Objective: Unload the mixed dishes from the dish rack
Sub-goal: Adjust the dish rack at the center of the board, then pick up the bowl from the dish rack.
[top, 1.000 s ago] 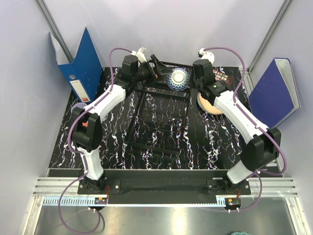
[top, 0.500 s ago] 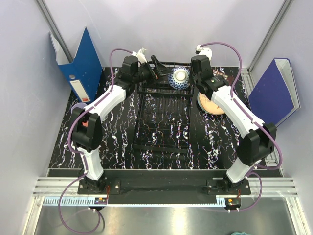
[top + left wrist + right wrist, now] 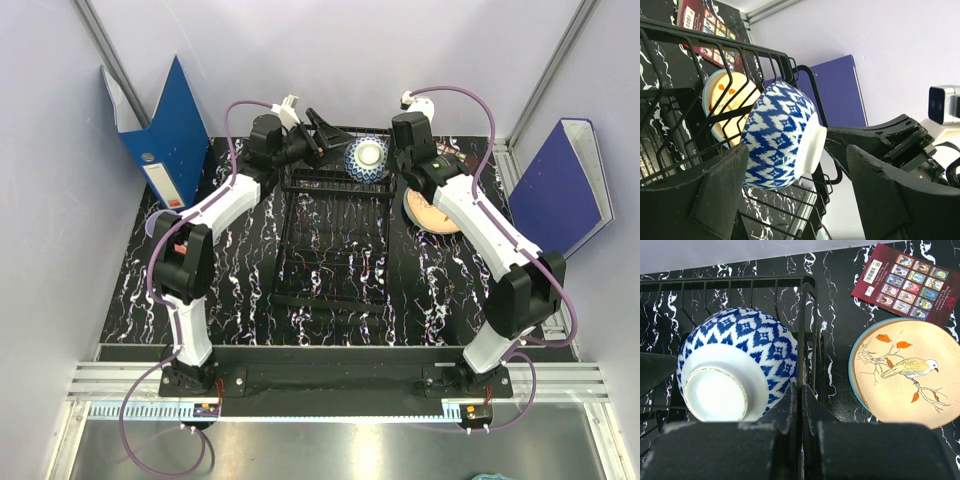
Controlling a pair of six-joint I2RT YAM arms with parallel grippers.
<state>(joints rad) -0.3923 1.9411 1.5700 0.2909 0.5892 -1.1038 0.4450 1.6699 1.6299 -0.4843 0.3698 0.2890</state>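
The black wire dish rack (image 3: 330,235) lies in the middle of the table. A blue-and-white patterned bowl (image 3: 366,158) rests upside down in the rack's raised far end, its white foot up (image 3: 715,392). My left gripper (image 3: 797,200) is open, with one finger (image 3: 715,195) on each side of the bowl (image 3: 777,135), just short of it. My right gripper (image 3: 800,395) is shut on a wire of the rack's right wall (image 3: 802,315), next to the bowl. The cream orange-patterned plate (image 3: 905,372) lies flat on the table to the right of the rack.
A dark red booklet with small pictures (image 3: 905,285) lies behind the plate. A blue binder (image 3: 165,125) stands at the back left. A purple binder (image 3: 565,185) leans at the right. Grey walls close in the table on three sides.
My right gripper has closed on the rack wire, and that arm has shifted only slightly. The rack's near end has swung slightly. My left jaws have narrowed a little.
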